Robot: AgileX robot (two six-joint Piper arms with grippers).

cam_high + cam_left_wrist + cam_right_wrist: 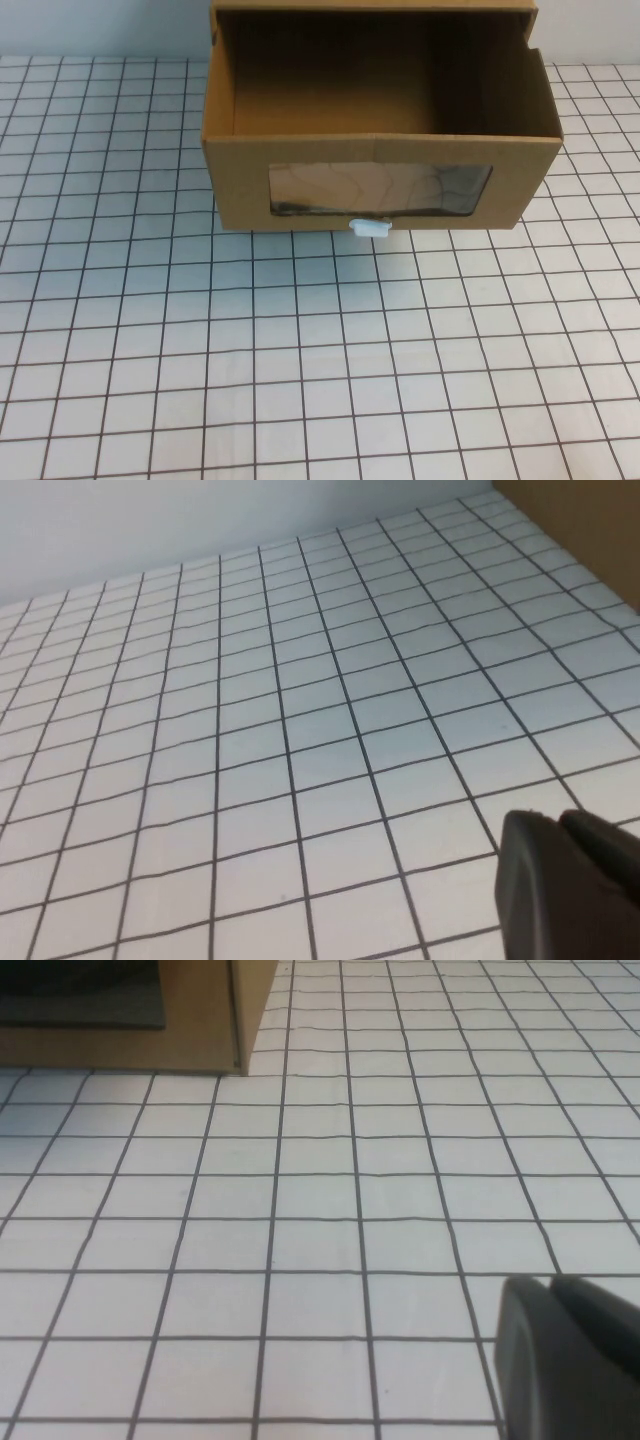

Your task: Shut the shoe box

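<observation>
The shoe box [380,120] sits at the far edge of the counter, roughly midway between its left and right sides, with the drawer pulled well out toward the near edge. You can look straight down into the bare cardboard interior, so nothing of the closing looks done yet; the whole push back into the sleeve is left, I'd say. Its windowed front faces the near edge, and the long side of that front runs left to right along the counter, while the drawer's travel runs near to far.

The counter [300,380] is a white surface ruled with a dark grid, open across the near half.

On the box front, the clear plastic window [380,190] spans most of the width, and under it, a bit right of centre, hangs the small white pull tab [369,229].

Neither arm shows from above. The left gripper [570,885] hangs over bare grid with only a corner of the box in sight; the right gripper [570,1350] hovers near the box's lower corner. Only a dark sliver of each is visible, so I can't tell how either stands.
</observation>
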